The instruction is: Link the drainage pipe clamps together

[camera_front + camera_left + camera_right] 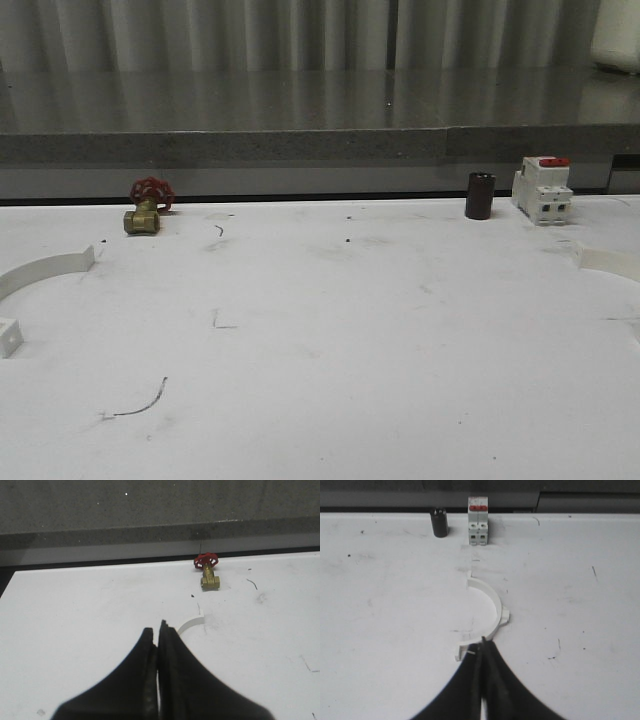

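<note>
Grasp stage: the left gripper (158, 630) has yet to pinch one white half-ring clamp (190, 624) at the table's (330, 330) left edge, while the right gripper (483, 642) has yet to pinch the other clamp (490, 607) at the right edge. The halves lie well apart. Joining them next likely calls for bringing both inward and aligning their end tabs.

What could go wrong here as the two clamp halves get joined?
The left clamp half and right clamp half lie at opposite table edges, so their end tabs could misalign when brought together. Each gripper, left and right, will have only a thin band to pinch, which may slip or twist.
</note>
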Tool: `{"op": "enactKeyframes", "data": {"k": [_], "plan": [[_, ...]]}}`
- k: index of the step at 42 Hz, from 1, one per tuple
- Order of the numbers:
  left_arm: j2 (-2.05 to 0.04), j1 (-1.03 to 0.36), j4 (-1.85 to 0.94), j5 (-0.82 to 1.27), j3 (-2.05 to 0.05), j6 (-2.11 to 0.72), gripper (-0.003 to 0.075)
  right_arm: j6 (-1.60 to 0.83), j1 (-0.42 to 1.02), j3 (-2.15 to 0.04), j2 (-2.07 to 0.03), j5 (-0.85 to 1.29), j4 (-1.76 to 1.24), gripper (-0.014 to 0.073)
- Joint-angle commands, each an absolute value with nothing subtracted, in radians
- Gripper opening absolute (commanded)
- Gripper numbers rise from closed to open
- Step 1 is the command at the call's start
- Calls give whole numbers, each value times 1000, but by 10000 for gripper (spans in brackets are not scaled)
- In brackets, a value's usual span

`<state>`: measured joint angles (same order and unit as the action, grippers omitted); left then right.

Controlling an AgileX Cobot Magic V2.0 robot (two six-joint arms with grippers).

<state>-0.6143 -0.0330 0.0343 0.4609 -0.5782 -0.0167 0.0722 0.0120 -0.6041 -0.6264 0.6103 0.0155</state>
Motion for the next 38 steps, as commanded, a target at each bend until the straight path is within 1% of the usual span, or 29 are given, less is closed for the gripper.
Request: {"op": "enactKeyframes", "data": {"k": [1,2,4,5,6,7,8,13,19,38], "plan": [[-651,-36,35,426,-611,-14,94,63,10,-632,-655,572,24,113],[-659,-38,35,433,-614,-14,147,63,10,-632,-659,575,23,183],[-681,-39,35,447,-618,-14,277,63,10,-632,-662,576,23,343],[-692,-39,35,459,-625,-14,344,63,10,-632,-662,575,23,400],[-702,-39,35,472,-631,-14,398,63,10,-632,-662,575,23,433],[-716,-39,35,491,-644,-14,434,63,10,-632,-662,575,23,458],[-731,-39,35,509,-657,-14,450,63,10,-632,-661,575,23,466],[-839,-39,35,610,-745,-14,448,63,10,-632,-661,576,23,468],[-981,-39,35,662,-816,-14,447,63,10,-632,-661,577,23,468],[-1395,-39,31,670,-1000,-14,447,63,10,-632,-661,578,23,468]]}}
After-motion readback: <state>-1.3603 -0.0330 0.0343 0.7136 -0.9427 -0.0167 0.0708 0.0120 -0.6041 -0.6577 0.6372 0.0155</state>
